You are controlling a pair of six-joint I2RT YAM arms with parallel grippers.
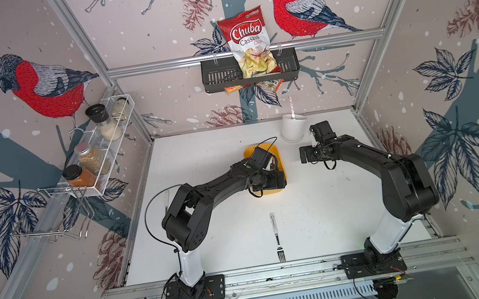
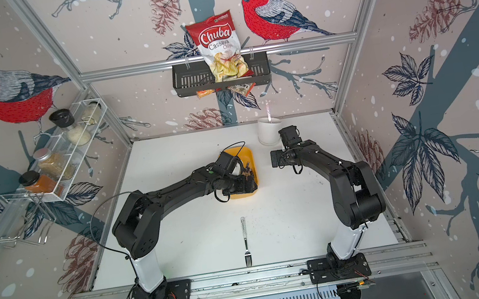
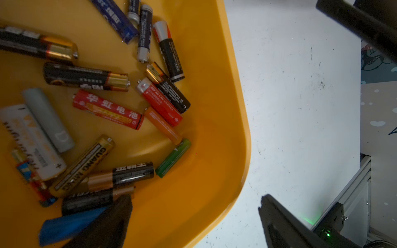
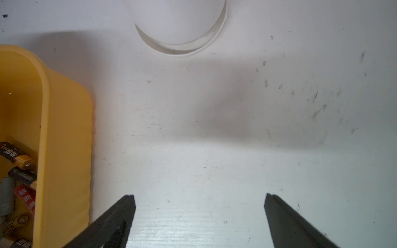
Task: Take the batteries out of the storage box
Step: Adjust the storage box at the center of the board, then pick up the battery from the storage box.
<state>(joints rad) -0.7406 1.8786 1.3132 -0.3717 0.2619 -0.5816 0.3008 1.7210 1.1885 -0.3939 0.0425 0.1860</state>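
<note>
Both agape, empty: left hand (image 3: 195,198) straddles the box (image 3: 227,85) rim, should shift inward onto one battery (image 3: 107,109); right hand (image 4: 199,196) hovers beside

The storage box (image 3: 204,193) is yellow; the batteries (image 3: 107,111) are black-and-gold, red, orange, green, blue and grey; the wallpaper (image 1: 134,19) shows red-breasted birds.
</note>
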